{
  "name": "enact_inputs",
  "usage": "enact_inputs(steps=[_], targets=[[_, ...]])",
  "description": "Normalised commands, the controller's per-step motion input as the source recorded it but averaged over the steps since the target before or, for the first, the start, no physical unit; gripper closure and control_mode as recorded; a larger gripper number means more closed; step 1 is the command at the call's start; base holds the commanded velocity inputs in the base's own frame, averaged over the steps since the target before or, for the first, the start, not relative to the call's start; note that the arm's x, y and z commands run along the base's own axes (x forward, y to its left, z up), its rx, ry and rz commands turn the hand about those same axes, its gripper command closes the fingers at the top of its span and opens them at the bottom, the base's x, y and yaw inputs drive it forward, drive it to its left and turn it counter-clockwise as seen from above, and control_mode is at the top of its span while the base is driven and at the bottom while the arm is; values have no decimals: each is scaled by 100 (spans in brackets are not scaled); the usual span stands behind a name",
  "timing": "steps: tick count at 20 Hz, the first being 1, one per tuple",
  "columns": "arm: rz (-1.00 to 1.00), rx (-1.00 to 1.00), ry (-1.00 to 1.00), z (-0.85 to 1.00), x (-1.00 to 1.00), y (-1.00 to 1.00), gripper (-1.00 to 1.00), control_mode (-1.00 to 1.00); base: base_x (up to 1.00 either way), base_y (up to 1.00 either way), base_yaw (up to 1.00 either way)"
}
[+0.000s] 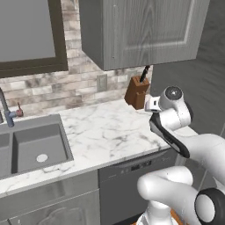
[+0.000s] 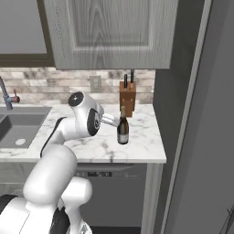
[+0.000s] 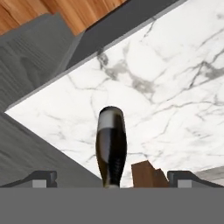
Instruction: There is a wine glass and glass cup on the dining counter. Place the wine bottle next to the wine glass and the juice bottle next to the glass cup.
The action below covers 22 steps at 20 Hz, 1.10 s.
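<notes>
No readable text anywhere; the wine bottle (image 2: 122,132) shows no legible label.

wine bottle (image 2: 122,132) | dark, pale label | upright | marble counter by sink

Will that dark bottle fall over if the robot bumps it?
Probably, yes: the dark slim-necked wine bottle stands tall on a narrow base, so a nudge near the neck could tip it. On its side it would likely roll across the smooth white marble counter.
</notes>
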Motion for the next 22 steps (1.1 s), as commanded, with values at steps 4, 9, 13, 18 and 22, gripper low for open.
enact_inputs(steps=[4, 9, 13, 18, 22], targets=[[10, 1, 0, 0, 23, 0, -100, -100, 0, 0, 0], [7, 0, 0, -8, 25, 0, -100, -100, 0, 0, 0], [5, 0, 0, -14, 23, 0, -100, -100, 0, 0, 0], [0, 0, 0, -18, 7, -7, -100, -100, 0, 0, 0], [0, 0, 0, -11, 19, -14, -100, -100, 0, 0, 0]])
